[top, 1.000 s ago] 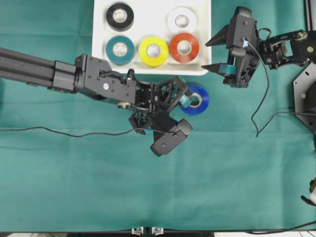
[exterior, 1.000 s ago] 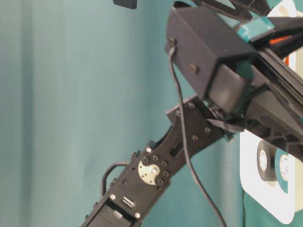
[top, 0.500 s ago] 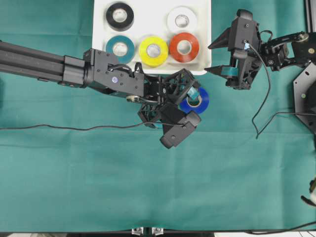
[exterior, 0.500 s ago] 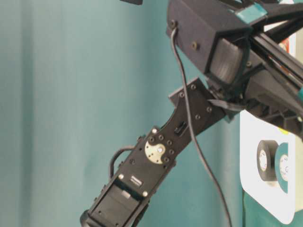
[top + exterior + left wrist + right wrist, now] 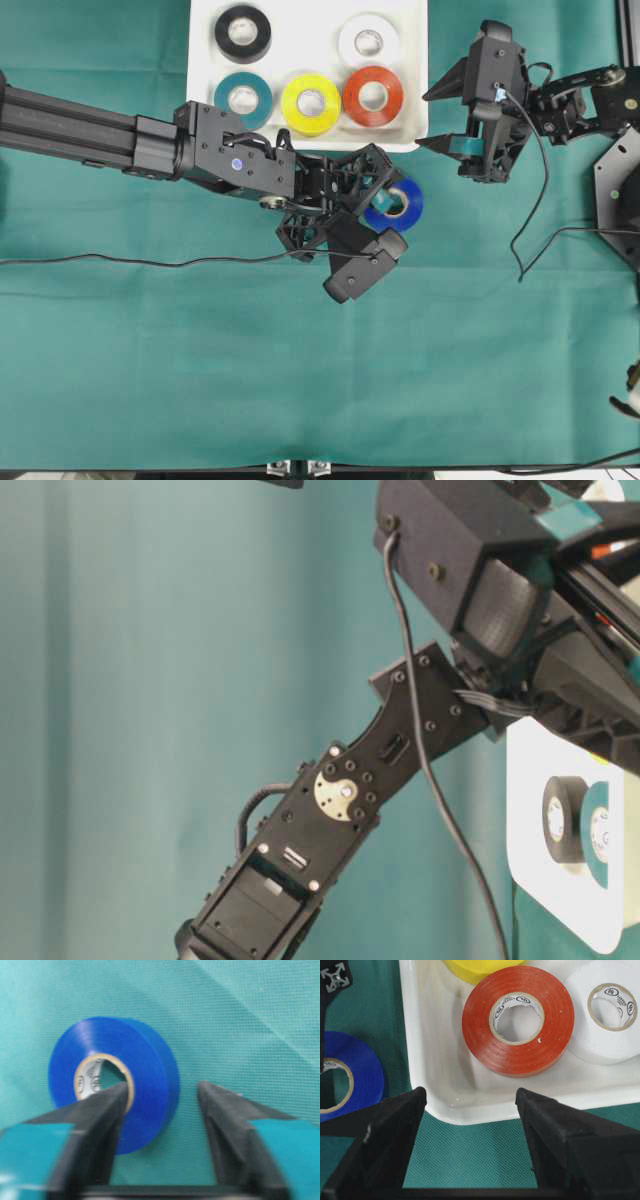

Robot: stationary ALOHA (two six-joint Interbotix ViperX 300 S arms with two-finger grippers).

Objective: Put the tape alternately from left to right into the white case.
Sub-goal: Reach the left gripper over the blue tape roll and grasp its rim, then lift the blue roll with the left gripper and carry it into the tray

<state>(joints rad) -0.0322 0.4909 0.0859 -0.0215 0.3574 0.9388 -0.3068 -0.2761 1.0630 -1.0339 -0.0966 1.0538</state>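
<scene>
The blue tape (image 5: 411, 212) lies flat on the green cloth just below the white case (image 5: 300, 45). My left gripper (image 5: 390, 196) straddles its wall. In the left wrist view one finger (image 5: 107, 1110) sits in the core of the blue roll (image 5: 145, 1055). The other finger (image 5: 220, 1110) stands clear of the outer side, and the left gripper (image 5: 162, 1087) is closing. The case holds black (image 5: 242, 32), white (image 5: 368, 40), teal (image 5: 243, 98), yellow (image 5: 311, 103) and red-orange (image 5: 373, 95) rolls. My right gripper (image 5: 428, 118) hovers open and empty by the case's right corner (image 5: 445, 1110).
A thin black cable (image 5: 150, 265) runs across the cloth on the left. The right arm's base plate (image 5: 620, 200) and its cable (image 5: 525, 230) fill the right edge. The table-level view is mostly blocked by an arm (image 5: 340, 800), with the case's edge (image 5: 530, 880) at right.
My left arm has moved right and up onto the blue roll, and one finger now sits in its core. The right arm has barely shifted.
</scene>
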